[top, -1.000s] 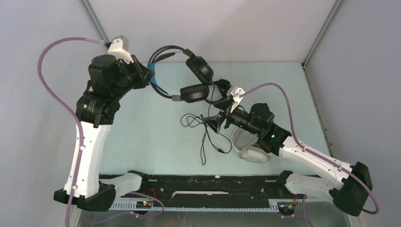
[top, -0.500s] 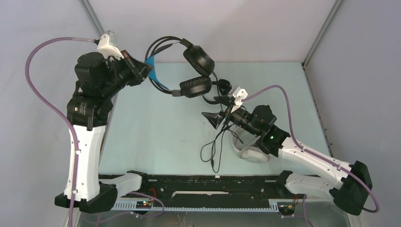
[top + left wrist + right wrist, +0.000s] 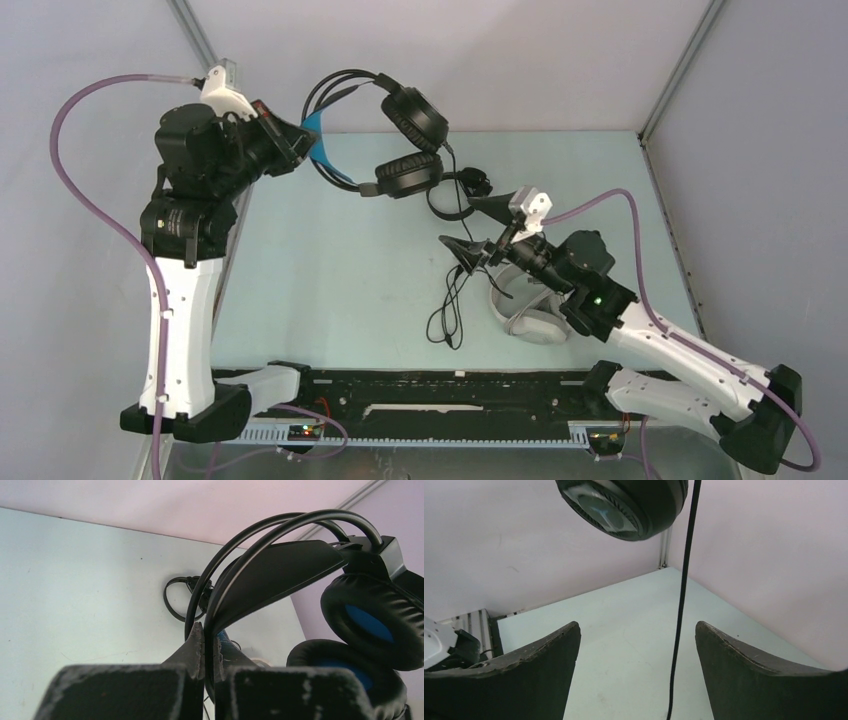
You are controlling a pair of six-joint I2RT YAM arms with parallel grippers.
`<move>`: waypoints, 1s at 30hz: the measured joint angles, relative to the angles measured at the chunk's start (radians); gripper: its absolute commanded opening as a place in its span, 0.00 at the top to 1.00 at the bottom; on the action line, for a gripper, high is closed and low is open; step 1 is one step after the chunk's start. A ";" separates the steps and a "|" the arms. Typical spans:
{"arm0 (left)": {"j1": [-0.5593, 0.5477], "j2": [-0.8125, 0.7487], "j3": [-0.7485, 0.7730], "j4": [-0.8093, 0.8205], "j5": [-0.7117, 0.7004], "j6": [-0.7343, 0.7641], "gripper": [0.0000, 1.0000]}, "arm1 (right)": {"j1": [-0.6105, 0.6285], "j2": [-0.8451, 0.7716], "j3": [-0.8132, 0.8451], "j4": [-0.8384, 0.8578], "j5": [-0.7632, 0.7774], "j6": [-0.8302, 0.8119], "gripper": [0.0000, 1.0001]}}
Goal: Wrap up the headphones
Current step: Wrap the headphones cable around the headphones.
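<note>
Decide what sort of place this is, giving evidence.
Probably a robotics test cell: left arm and right arm bolted at a pale table's edge, plain walls with metal corner posts, black headphones held aloft.

You can read nothing here: no text, label, brand or number is legible on the headphones (image 3: 418, 117) or anywhere else in the three views.
</note>
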 measured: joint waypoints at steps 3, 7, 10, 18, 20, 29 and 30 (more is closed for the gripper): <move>0.001 0.000 0.000 0.013 0.024 -0.002 1.00 | 0.000 0.050 0.000 -0.002 0.001 -0.017 0.13; 0.002 0.000 0.000 0.031 0.059 -0.006 1.00 | -0.001 0.094 -0.016 -0.001 0.003 -0.033 0.14; 0.002 0.000 0.000 0.031 0.078 -0.008 1.00 | -0.004 0.095 -0.045 0.008 0.003 -0.050 0.15; 0.006 0.005 0.004 0.026 0.109 -0.008 1.00 | -0.032 0.083 -0.067 0.016 -0.022 -0.079 0.18; 0.008 0.006 0.004 0.027 0.124 -0.008 1.00 | -0.048 0.082 -0.074 0.020 -0.044 -0.080 0.22; 0.048 0.005 0.003 0.109 0.265 -0.079 1.00 | -0.064 0.125 -0.134 0.056 -0.102 -0.061 0.42; 0.057 0.004 0.002 0.128 0.282 -0.091 1.00 | -0.064 0.128 -0.148 0.066 -0.104 -0.053 0.46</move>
